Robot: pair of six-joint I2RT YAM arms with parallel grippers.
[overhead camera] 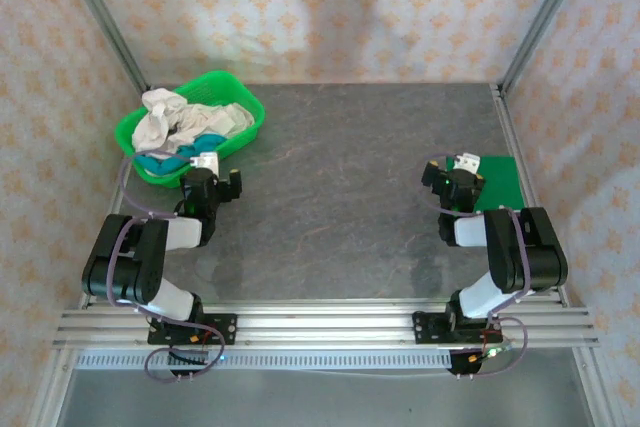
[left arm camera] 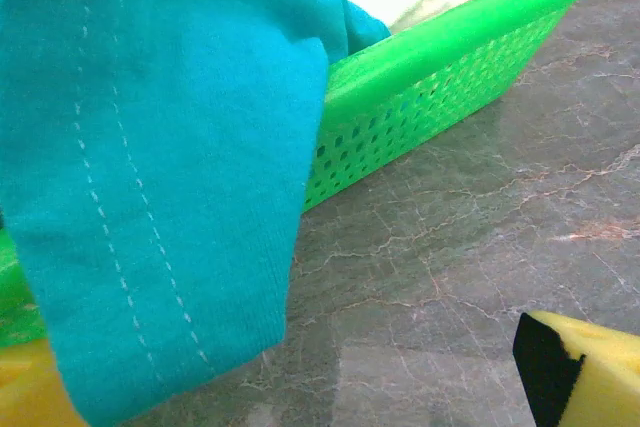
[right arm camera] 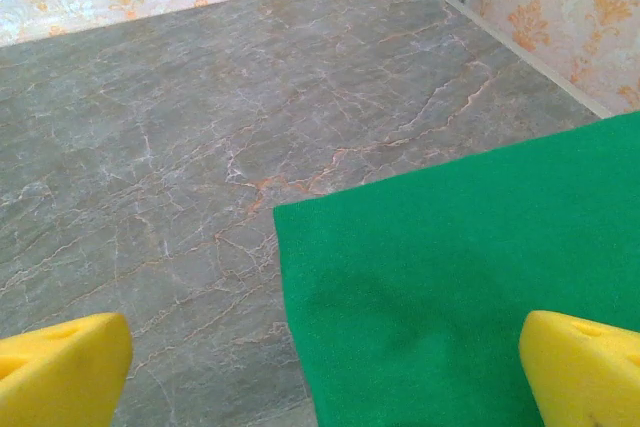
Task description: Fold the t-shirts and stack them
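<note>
table (overhead camera: 340, 177): grey marbled top, bare between and ahead of both my pairs of fingers; room to spread cloth, i judge. green basket (left arm camera: 450, 57): just ahead of my left fingers (left arm camera: 590, 372), holding the t-shirts (overhead camera: 185, 117), a crumpled cream heap deep inside, none folded yet. teal shirt (left arm camera: 150, 167): stitched hem draped over the basket's near rim, hanging right before my left fingers and nearer one pad than the other, so probably the easiest first grab. green mat (right arm camera: 470, 277): flat under and ahead of my right fingers (right arm camera: 585, 372), likely where the stack goes. left gripper (left arm camera: 305, 382): pads wide apart, holding nothing, ready for the hem. right gripper (right arm camera: 322, 372): pads wide apart, empty, waiting over the mat's corner.
</note>
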